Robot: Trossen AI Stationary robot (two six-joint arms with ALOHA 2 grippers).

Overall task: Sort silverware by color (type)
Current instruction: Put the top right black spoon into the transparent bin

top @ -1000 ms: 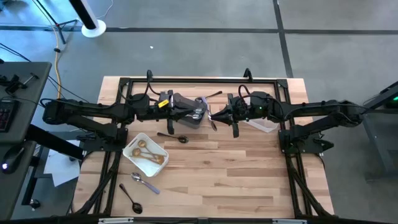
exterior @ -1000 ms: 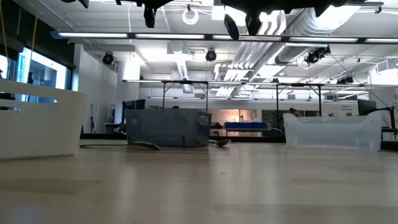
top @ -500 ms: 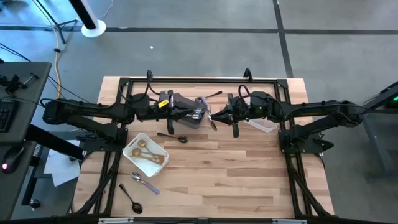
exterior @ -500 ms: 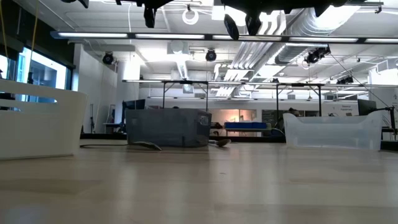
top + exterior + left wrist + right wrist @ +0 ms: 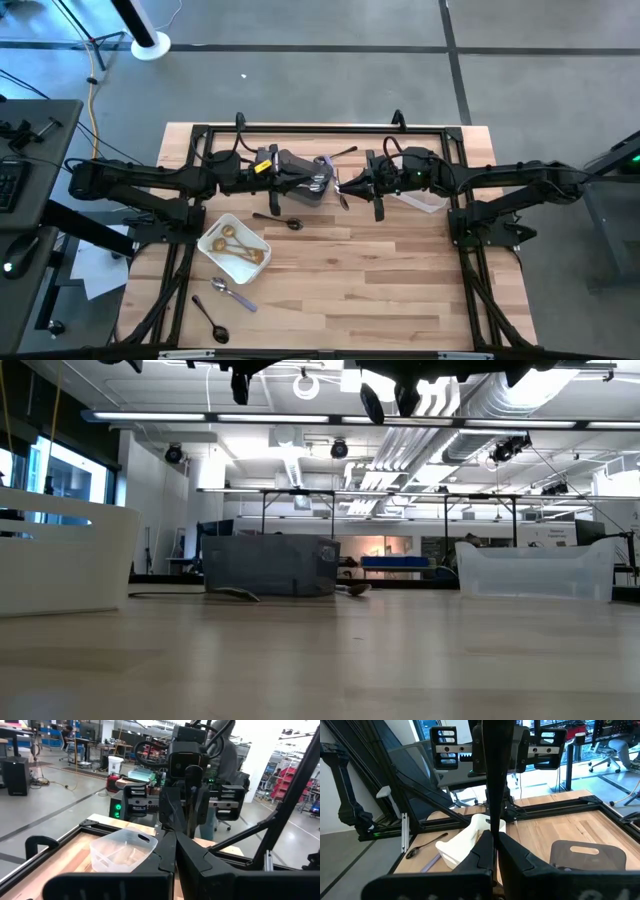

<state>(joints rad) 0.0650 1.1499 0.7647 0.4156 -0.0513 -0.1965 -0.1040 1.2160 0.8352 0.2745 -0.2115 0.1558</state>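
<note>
Nothing is seen to have changed over the last second: both arms are held exactly as before, and every utensil stays where it was, so the sorting step under way is judged to be paused. The left gripper (image 5: 322,180) is raised over the grey bin (image 5: 298,190) at the back of the table, its jaws pressed together with nothing seen between them; the right gripper (image 5: 340,186) faces it nose to nose from beside the clear tub (image 5: 420,201), jaws closed on a dark spoon. The silverware is scattered: gold spoons (image 5: 236,243) are already gathered in the white tray (image 5: 221,225), silver pieces (image 5: 318,183) are lodged in the bin, a dark spoon (image 5: 278,220) lies on the table just in front of the bin, a black fork (image 5: 343,153) lies behind it, and a small spoon is held in the right gripper. Near the front left corner a lilac-handled spoon (image 5: 232,291) and a black spoon (image 5: 211,319) are left loose, well apart from any container. The tub appears nearly empty from the left wrist view. The task is judged to be partly done, with several loose pieces yet to be collected, and the stillness suggests a pause with a piece in hand rather than completion.
</note>
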